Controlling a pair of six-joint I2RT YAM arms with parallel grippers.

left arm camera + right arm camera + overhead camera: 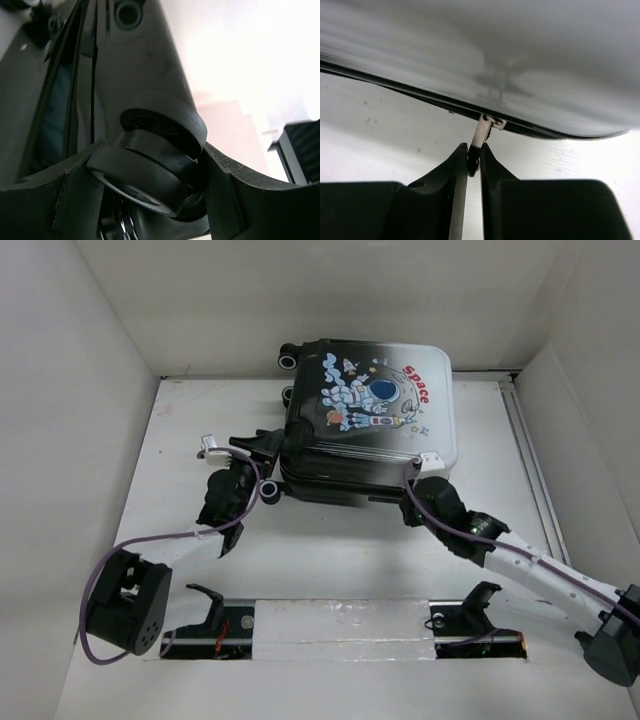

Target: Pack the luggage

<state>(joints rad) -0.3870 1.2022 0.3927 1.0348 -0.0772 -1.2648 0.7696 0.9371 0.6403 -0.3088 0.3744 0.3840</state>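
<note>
The luggage (370, 415) lies closed on the table, astronaut and red "Space" print facing up. My left gripper (262, 455) is at its near left corner, shut on a black double caster wheel (155, 155) that fills the space between the fingers. My right gripper (422, 472) is at the near right edge, shut on the metal zipper pull (481, 136), which hangs from the zipper line (420, 95) under the pale shell (520, 60). The lining is hidden.
Two more suitcase wheels (288, 357) stick out at the far left corner. White walls enclose the table on three sides. A rail strip with white tape (340, 625) runs along the near edge between the arm bases.
</note>
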